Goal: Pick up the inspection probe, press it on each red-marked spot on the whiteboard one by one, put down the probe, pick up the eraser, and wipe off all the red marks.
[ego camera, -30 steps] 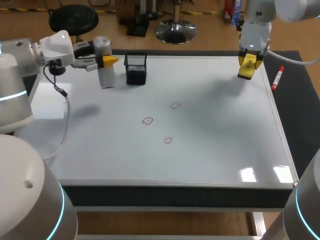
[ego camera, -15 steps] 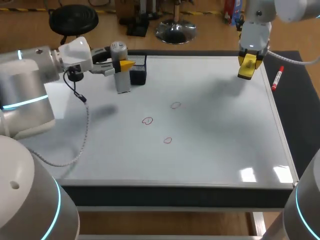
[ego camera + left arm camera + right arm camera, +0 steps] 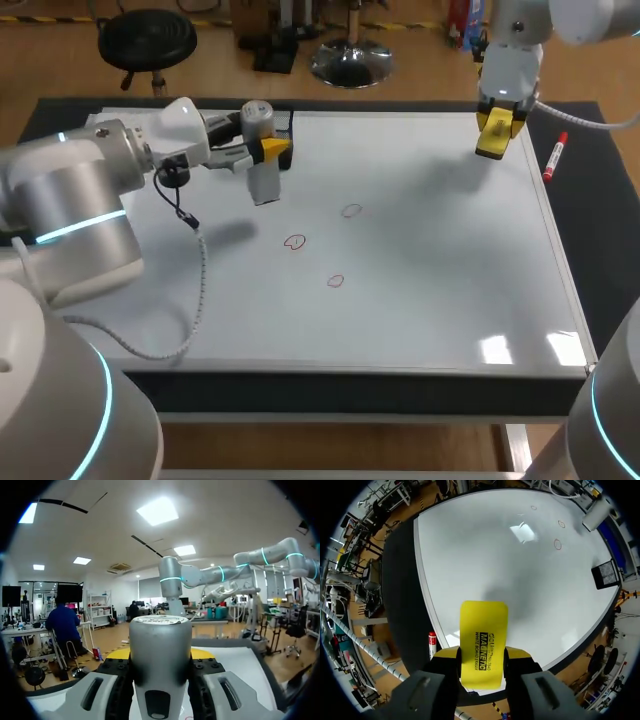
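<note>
The left arm point(image 3: 130, 160) enters at the upper left of the frame, its jaws clamped on the silver inspection probe point(image 3: 262, 150), which stands upright over the whiteboard point(image 3: 450, 260) beside a black mesh holder point(image 3: 606, 574). At the upper right, the right arm point(image 3: 510, 60) has its jaws gripping the yellow eraser point(image 3: 493, 135). Three red marks point(image 3: 294, 242) sit mid-board. A red marker point(image 3: 555, 157) lies on the dark desk point(image 3: 600, 200), right of the board.

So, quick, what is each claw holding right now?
Left claw: closed on the inspection probe.
Right claw: closed on the yellow eraser.
</note>
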